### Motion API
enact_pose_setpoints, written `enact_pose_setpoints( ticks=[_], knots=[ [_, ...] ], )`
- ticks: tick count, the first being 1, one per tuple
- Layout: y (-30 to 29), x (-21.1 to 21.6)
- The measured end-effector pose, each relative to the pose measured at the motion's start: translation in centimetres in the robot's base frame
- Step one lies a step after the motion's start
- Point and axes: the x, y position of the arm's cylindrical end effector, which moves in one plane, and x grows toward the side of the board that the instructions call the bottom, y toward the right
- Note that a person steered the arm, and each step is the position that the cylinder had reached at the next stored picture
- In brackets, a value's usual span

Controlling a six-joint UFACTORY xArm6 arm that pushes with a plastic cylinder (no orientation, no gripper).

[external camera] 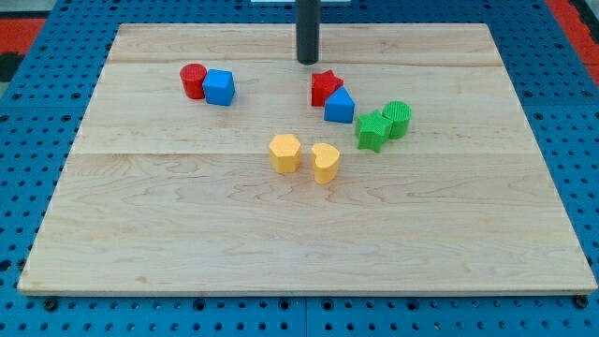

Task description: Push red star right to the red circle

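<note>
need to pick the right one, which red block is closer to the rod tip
The red star, just below and right of my tip. The red circle sits far off at the view's left.

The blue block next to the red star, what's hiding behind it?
Behind the blue triangular block sits the red star block, touching it. The star's lower right part is covered. My tip stands just beyond the star, towards the view's top.

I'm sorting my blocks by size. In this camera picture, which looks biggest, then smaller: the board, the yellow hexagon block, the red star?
1. Wooden board, by far the largest.
2. Yellow hexagon block.
3. Red star, which looks slightly smaller, though it sits farther up the view, so that gap is unsure.
</note>
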Motion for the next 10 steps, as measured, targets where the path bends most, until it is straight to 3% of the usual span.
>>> enact_pose_setpoints(
  ticks=[1, 2, 3, 5, 7, 8, 9, 10],
  knots=[
    [7.0, 3.0],
    [5.7, 4.4],
    [3.3, 7.1],
    [-11.4, 9.4],
    [-12.8, 14.5],
    [-16.2, 17.8],
    [-18.6, 15.9],
    [-15.6, 12.0]
  ],
)
